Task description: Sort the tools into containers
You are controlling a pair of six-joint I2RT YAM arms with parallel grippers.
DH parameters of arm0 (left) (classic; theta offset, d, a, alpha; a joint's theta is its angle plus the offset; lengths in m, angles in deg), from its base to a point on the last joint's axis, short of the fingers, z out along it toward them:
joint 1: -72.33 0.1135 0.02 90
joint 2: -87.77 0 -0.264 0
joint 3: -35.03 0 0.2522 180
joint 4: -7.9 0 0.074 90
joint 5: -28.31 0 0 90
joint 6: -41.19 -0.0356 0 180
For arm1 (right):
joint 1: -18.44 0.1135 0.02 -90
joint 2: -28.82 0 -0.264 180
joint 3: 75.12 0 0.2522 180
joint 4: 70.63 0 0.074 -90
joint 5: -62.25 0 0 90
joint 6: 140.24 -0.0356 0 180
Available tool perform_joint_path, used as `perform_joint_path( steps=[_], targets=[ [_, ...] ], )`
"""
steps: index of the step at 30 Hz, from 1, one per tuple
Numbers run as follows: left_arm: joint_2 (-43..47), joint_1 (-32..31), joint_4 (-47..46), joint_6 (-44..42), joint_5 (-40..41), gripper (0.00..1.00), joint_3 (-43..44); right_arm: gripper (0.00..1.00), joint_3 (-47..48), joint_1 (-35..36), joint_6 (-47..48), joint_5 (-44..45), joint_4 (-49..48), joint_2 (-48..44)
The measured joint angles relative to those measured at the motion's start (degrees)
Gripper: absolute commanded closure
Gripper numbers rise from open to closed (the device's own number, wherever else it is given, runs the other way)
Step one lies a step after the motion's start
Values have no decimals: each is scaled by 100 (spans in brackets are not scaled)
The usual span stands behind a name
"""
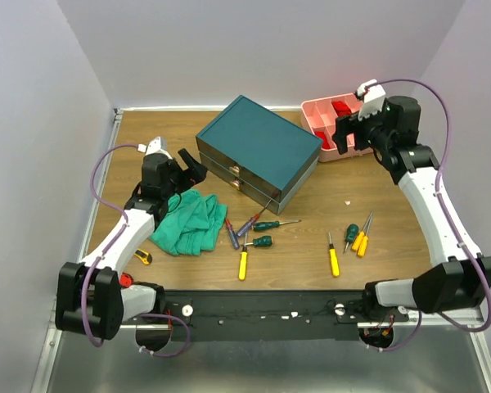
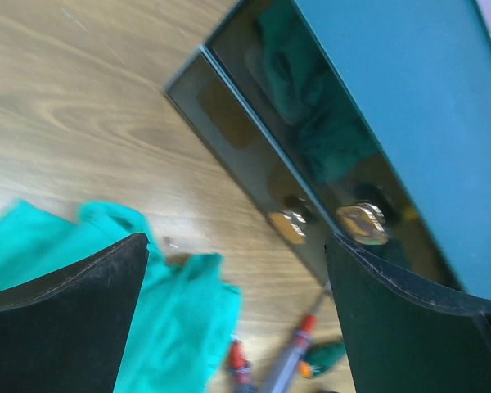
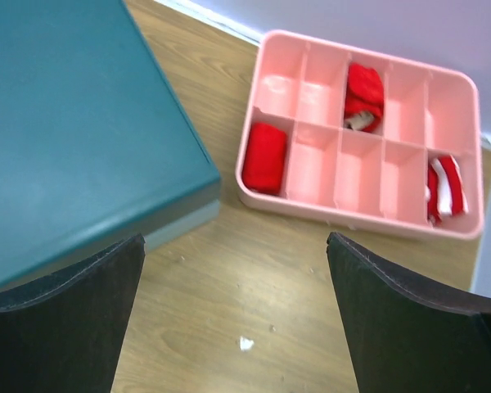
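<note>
The dark teal box (image 1: 258, 147) stands at mid-table, its two stacked drawers (image 1: 233, 174) shut and facing front-left. Several screwdrivers lie loose in front of it: red-and-blue ones (image 1: 231, 234), green-handled ones (image 1: 263, 241), two yellow ones (image 1: 243, 264) and a mixed group (image 1: 360, 237) to the right. My left gripper (image 1: 192, 168) hangs open just left of the drawer fronts. In the left wrist view the left gripper (image 2: 236, 246) frames the drawers (image 2: 262, 155) and a red-and-blue screwdriver (image 2: 290, 360). My right gripper (image 1: 348, 135) is open and empty high above the table (image 3: 233, 241), near the box (image 3: 74, 131) and a pink tray.
A crumpled green cloth (image 1: 188, 221) lies left of the tools, below the left gripper. A pink divided tray (image 1: 311, 110) with red items (image 3: 264, 157) sits at the back right. A small yellow object (image 1: 142, 256) lies near the left arm's base.
</note>
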Motion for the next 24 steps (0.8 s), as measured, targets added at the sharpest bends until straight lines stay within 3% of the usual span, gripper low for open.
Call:
perform_joint_path(
  steps=[8, 17, 24],
  targets=[
    [-734, -116, -623, 1014, -466, 1, -24, 0, 560, 229, -96, -435, -87, 946],
    [-1731, -297, -876, 1386, -509, 1, 293, 0, 793, 824, -160, -181, -245, 1818],
    [-1980, -695, -870, 1521, -562, 1, 549, 0, 1056, 1102, -212, -9, -474, 2295]
  ],
)
